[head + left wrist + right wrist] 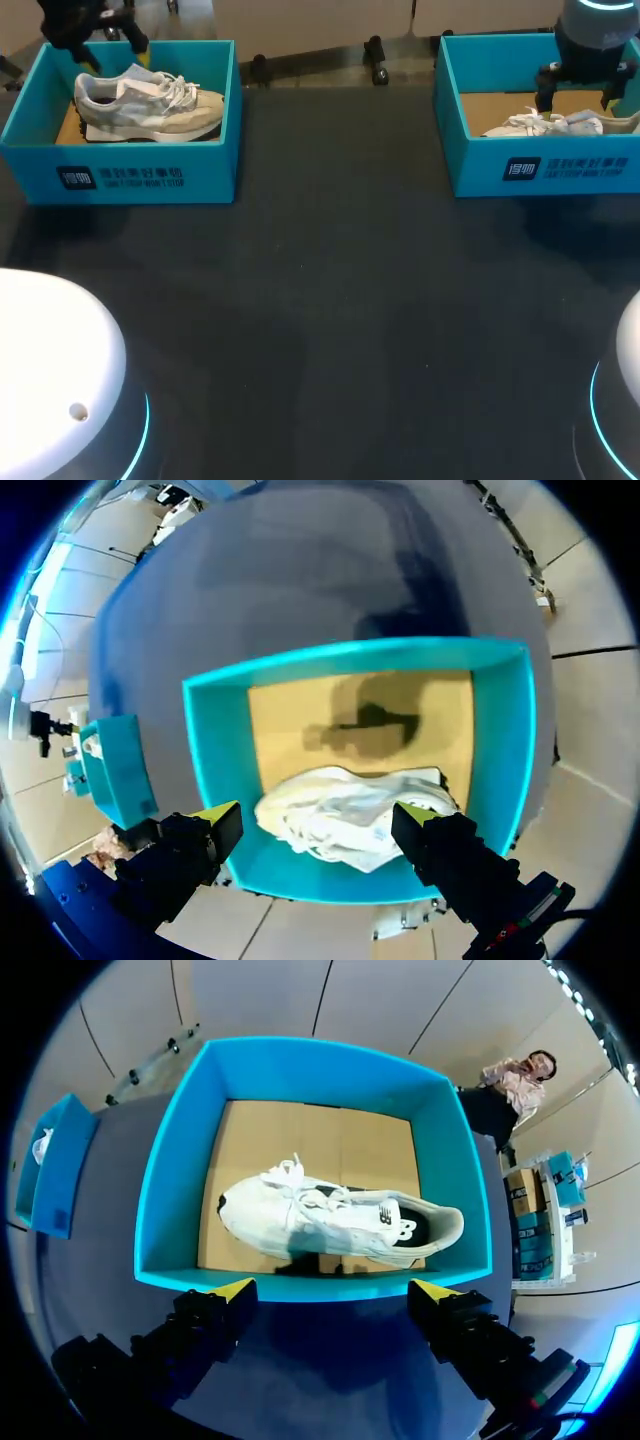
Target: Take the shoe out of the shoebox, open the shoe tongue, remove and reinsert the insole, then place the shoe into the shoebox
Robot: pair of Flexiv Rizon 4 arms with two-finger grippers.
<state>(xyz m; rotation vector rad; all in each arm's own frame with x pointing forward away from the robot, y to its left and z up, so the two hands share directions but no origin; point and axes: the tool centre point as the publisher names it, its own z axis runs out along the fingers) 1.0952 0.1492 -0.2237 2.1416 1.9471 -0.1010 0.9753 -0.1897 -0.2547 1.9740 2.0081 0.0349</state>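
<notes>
In the head view, two teal shoeboxes stand well apart at the far side of the dark worktop (320,300). The left shoebox (140,175) holds the left shoe (150,105), a grey and beige trainer upright on its sole with its toe toward the right. The left tool (108,48) hangs over that box's far left corner, both yellow tips showing just above the shoe. The right shoebox (540,170) holds the right shoe (560,124), a white one, and the right tool (578,98) hangs just above it with its dark fingers spread. In the left wrist view, the left tool (315,820) stands wide open, looking down into the left shoebox (500,740). The left shoe (345,815) lies in line with the gap between the fingers, against the wall nearest the tool, and neither finger touches it. The tool's shadow falls on the brown cardboard floor ahead of the shoe, and the right shoebox (115,770) shows off beside one finger. In the right wrist view, the right tool (335,1290) is likewise wide open and holds nothing. Ahead of it sits the right shoebox (310,1060), with the right shoe (320,1215) lying across its cardboard floor, laces loose. The left shoebox (55,1165) shows far off to one side.
</notes>
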